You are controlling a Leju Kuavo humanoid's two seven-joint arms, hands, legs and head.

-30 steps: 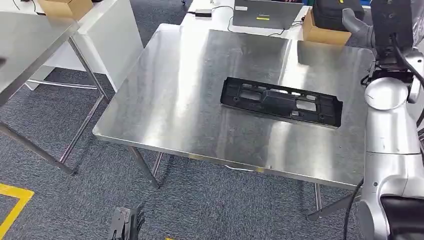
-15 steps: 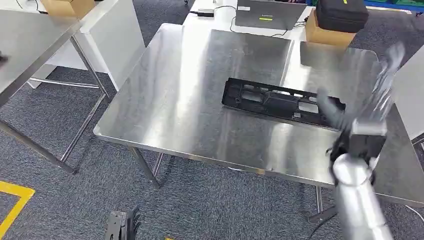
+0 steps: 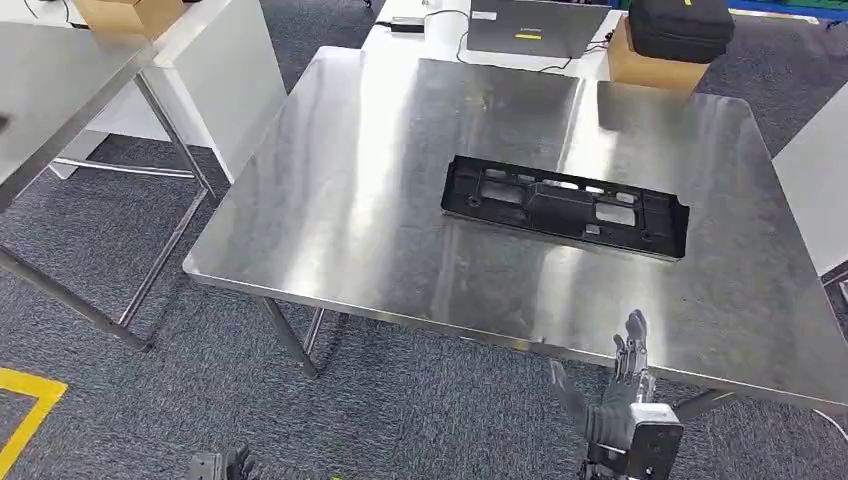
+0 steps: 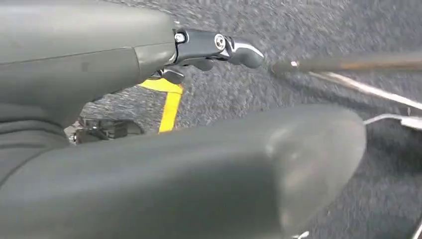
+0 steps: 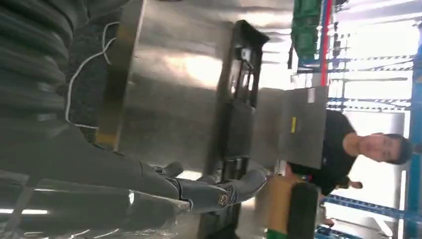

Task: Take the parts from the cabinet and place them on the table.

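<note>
At the far left of the head view a second steel table (image 3: 40,90) is cut off by the frame edge, with a cardboard box (image 3: 125,14) behind it. Low at the bottom edge, the left hand (image 3: 218,466) hangs over the grey carpet; only its dark fingertips show here. In the left wrist view its thumb and fingers (image 4: 219,47) are apart with nothing between them.

The steel table (image 3: 350,200) fills the middle. The black plastic part (image 3: 565,205), a long frame with cut-outs, lies flat on it, right of centre, touched by neither hand. To the right, below the table's near edge, the right hand (image 3: 620,400) points upward with fingers spread, holding nothing.

One part looks delivered, so the placing step seems finished. The next move probably calls for turning back to the cabinet for another part.

The cabinet is out of frame. The right wrist view is blurred; a person stands beyond the table there, beside a laptop (image 3: 530,28).
</note>
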